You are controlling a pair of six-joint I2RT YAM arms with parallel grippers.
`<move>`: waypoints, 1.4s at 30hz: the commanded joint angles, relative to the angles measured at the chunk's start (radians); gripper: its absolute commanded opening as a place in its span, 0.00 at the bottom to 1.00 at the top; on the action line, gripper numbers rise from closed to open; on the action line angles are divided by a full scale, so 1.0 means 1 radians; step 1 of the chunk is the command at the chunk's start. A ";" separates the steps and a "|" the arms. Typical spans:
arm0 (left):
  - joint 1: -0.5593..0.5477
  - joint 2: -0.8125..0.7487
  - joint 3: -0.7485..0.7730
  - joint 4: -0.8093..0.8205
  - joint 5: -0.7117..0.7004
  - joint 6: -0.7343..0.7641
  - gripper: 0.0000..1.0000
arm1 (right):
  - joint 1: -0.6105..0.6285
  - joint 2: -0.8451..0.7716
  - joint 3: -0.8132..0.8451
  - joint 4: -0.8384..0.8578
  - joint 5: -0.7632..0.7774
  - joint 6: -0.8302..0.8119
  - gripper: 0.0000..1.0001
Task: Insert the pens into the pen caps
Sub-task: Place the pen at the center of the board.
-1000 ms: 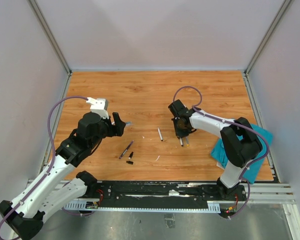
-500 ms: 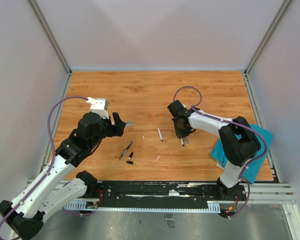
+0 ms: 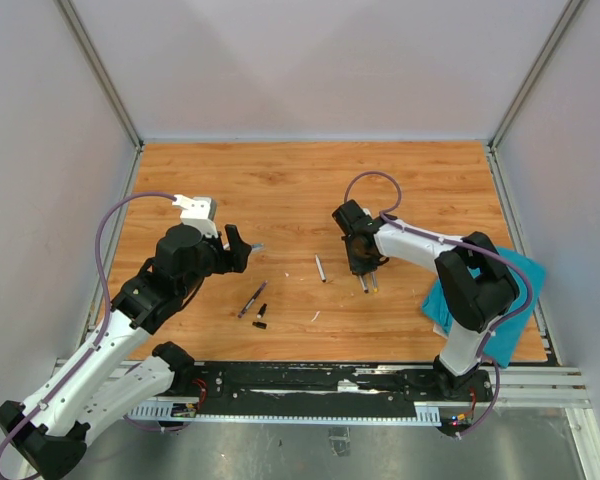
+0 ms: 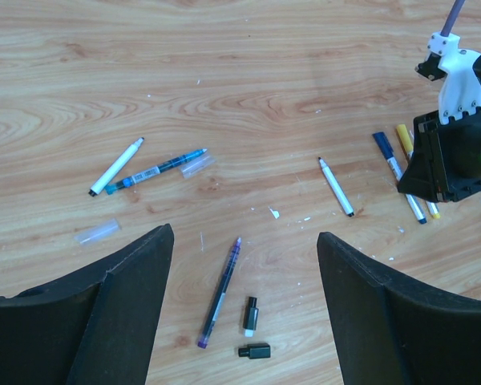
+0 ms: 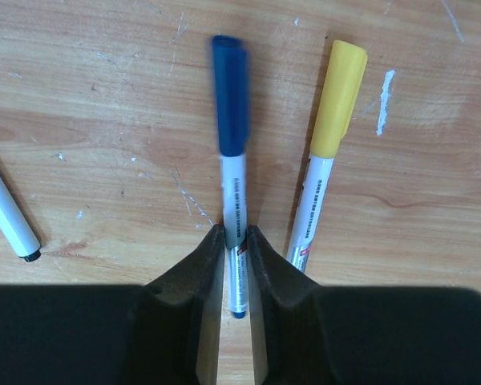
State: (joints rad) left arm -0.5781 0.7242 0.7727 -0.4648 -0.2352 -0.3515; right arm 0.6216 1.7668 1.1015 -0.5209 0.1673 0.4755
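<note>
1. Right gripper had stayed at about the same spot over the table since a second before; fingers pinched narrowly on the white barrel of the blue-capped pen, whose cap end was blurred
2. Yellow-capped pen: lay just beside it, parallel
3. Left gripper: jaws wide apart, holding nothing, above the table
4. Dark pen: beneath it, two black pen caps just beside
5. White pen: uncapped, between dark pen and right gripper
</note>
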 commanded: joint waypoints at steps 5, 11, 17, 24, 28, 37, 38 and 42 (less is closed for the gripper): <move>0.006 -0.010 -0.006 0.022 -0.007 0.012 0.77 | 0.028 0.021 -0.019 -0.033 0.012 0.048 0.12; 0.006 -0.014 -0.006 0.022 -0.010 0.010 0.78 | 0.029 0.035 -0.021 -0.031 0.000 0.071 0.10; 0.006 -0.016 -0.006 0.024 -0.010 0.010 0.77 | 0.035 0.010 -0.035 -0.023 0.002 0.082 0.18; 0.006 -0.018 -0.006 0.022 -0.010 0.010 0.78 | 0.036 -0.034 0.001 -0.029 -0.008 0.063 0.27; 0.006 -0.020 -0.006 0.022 -0.015 0.010 0.78 | 0.035 -0.074 0.037 -0.058 -0.009 0.046 0.29; 0.006 -0.012 -0.009 0.025 -0.016 0.007 0.78 | 0.036 -0.281 0.055 -0.111 0.042 -0.014 0.35; 0.006 -0.010 -0.010 0.027 -0.017 0.005 0.78 | 0.036 -0.312 0.044 -0.100 0.028 -0.037 0.36; 0.006 0.000 -0.016 0.037 -0.023 -0.020 0.78 | 0.036 -0.449 -0.034 -0.034 -0.017 -0.117 0.38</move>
State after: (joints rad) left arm -0.5781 0.7181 0.7692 -0.4629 -0.2432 -0.3538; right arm 0.6418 1.4261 1.1297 -0.5896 0.1753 0.4519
